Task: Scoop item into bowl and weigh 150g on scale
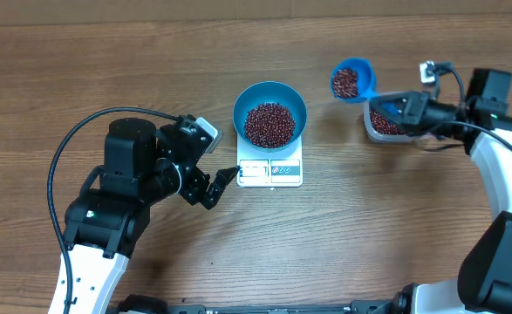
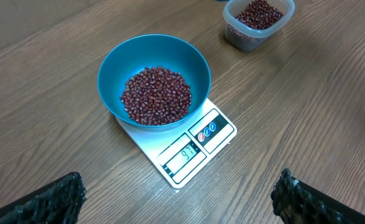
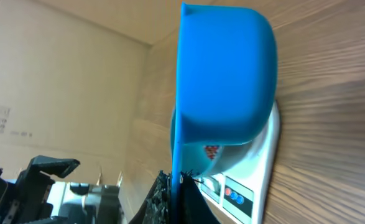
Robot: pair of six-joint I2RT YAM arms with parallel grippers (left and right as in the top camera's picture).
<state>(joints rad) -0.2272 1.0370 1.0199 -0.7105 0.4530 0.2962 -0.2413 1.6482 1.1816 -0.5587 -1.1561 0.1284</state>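
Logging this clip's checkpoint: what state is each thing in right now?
bowl: upright on the scale, part-filled with beans
scale: display lit
scoop: loaded with beans
tub: lidless, beans inside
left gripper: jaws open, empty
right gripper: jaws shut on scoop handle

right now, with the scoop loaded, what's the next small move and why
Probably carry the right gripper toward the bowl until its scoop sits over it, then tip gently. The scoop holds beans but hangs beside the bowl, and the scale display seems to show only two digits.
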